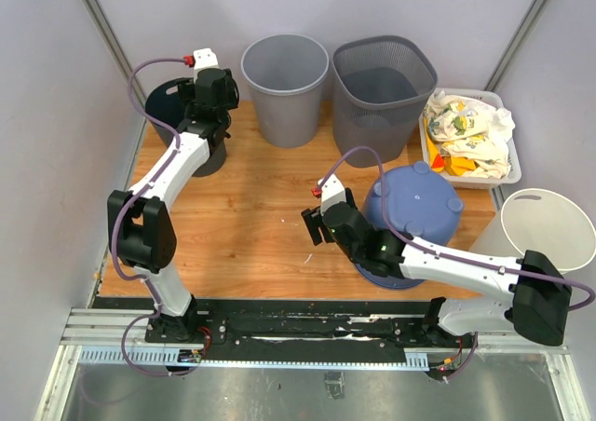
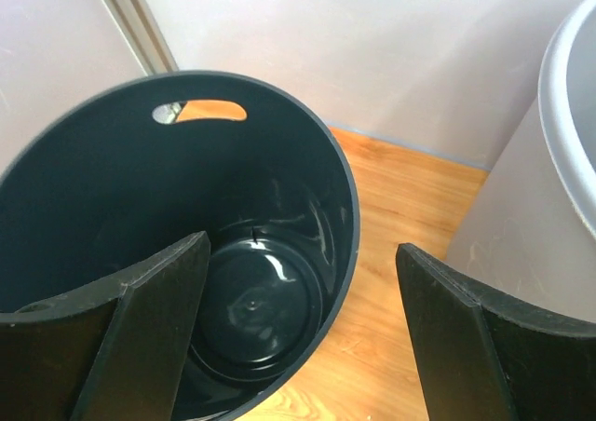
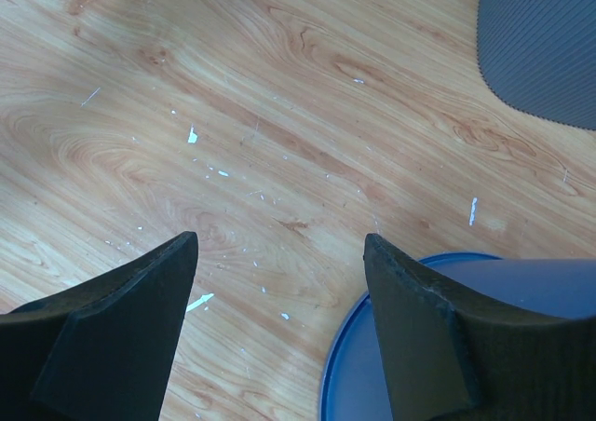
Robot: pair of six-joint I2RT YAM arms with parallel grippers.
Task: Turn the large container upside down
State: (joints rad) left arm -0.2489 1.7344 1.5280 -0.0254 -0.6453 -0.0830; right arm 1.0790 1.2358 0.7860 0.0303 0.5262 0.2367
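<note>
A dark, upright round bin (image 1: 160, 104) with a handle slot stands at the table's far left; the left wrist view looks into its empty inside (image 2: 251, 160). My left gripper (image 1: 203, 114) is open (image 2: 300, 244) and straddles the bin's right rim, one finger inside and one outside, not touching it. A blue container (image 1: 414, 207) stands bottom up on the table at the right, its rim showing in the right wrist view (image 3: 419, 346). My right gripper (image 1: 313, 225) is open and empty (image 3: 279, 239) over bare wood just left of it.
A grey round bin (image 1: 285, 76) and a dark mesh bin (image 1: 382, 86) stand upright at the back. A white tray (image 1: 514, 165) of crumpled cloths sits at the far right. A white bucket (image 1: 548, 227) stands on the table at its right edge. Walls close in both sides.
</note>
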